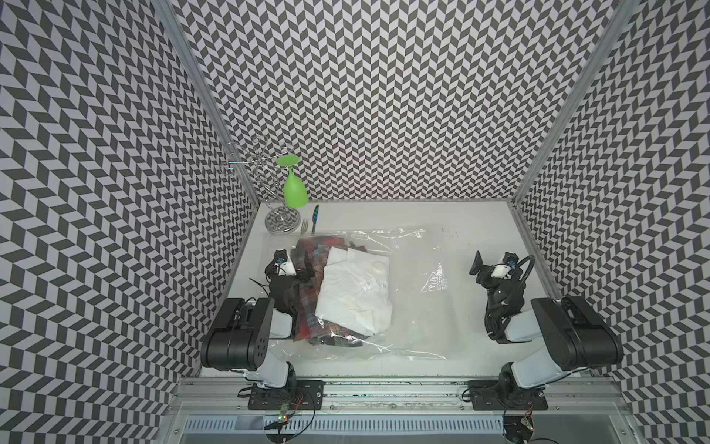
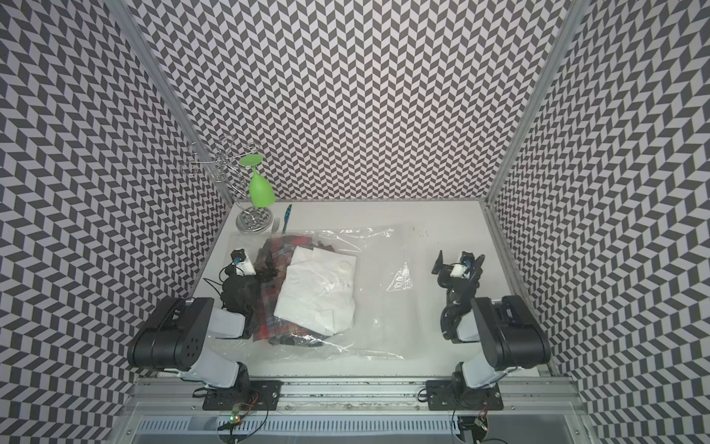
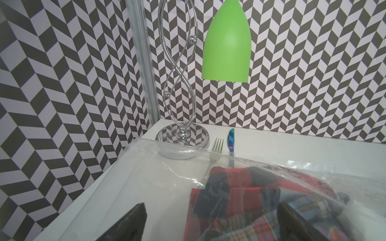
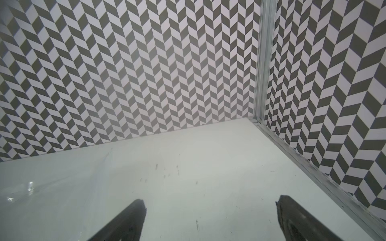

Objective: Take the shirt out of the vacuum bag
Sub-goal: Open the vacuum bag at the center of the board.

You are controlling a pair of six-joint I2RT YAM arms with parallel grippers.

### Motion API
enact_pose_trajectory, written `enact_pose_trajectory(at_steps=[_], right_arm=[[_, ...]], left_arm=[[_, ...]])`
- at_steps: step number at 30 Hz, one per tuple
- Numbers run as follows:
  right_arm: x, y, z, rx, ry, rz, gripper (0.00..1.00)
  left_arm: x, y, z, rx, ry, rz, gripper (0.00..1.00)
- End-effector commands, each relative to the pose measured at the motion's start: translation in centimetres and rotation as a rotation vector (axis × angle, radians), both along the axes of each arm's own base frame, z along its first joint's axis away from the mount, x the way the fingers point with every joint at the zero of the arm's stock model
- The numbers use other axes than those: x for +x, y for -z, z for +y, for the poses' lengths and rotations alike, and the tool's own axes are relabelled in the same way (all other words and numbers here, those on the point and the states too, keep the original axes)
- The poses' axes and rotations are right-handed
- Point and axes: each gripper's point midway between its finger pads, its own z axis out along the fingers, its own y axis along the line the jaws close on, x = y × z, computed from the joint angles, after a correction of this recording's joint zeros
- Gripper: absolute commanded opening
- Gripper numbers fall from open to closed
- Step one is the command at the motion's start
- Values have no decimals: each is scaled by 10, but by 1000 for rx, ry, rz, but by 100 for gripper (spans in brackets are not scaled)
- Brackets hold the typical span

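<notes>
The vacuum bag [image 1: 413, 315] lies flat across the middle of the white table [image 1: 472, 230], a folded white shirt [image 1: 355, 296] resting on red plaid cloth [image 1: 305, 307] inside its left half — the right half is empty film. We see the left claw [image 3: 211, 206] with its jaws spread wide over the bag's left edge, plaid showing between them, gripping nothing; the right claw [image 4: 210, 199], also wide apart, hangs over bare table near the bag's right edge. We judge the load light and soft, the shirt likely to unfold once lifted, while the film is thin, slippery and crinkly, so it will slide unless one claw pins it. We cannot tell which edge is the mouth; once found, we would pinch a single layer of film there and take the shirt by a folded hem. The bag's far edge overlaps a fork [image 3: 217, 144] and knife [image 3: 231, 139] — dragging could disturb them.
</notes>
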Motion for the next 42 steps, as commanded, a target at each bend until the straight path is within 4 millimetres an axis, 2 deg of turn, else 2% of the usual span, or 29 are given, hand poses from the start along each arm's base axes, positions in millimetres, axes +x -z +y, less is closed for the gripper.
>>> enact_pose_trajectory(at_steps=[1,21,23,25,28,30,32,35,39,42], right_arm=[[1,-13,2,-7,0,-47,100],[3,-12,0,-5,6,-41,100],[-1,-18,2,-10,2,-62,100],[7,-28,4,-22,9,-26,100],[27,-44,3,73,37,122,100],[39,-60,20,139,-48,177,100],[47,-67,43,219,-165,238,98],[52,-67,78,396,-314,354,96],[43,-60,122,567,-493,495,93],[34,-46,148,610,-575,626,93]], left_arm=[[2,-5,-3,11,8,-14,99],[1,-6,-3,11,12,-17,99],[6,-14,-11,29,59,-12,99],[18,-24,-14,35,67,50,99],[18,-64,-10,8,45,-2,99],[19,-92,-6,-21,-3,-14,99],[25,-110,1,-117,-55,29,99],[37,-134,-14,-187,-31,113,99],[50,-145,-44,-264,-40,302,99],[54,-133,-91,-286,12,509,99]])
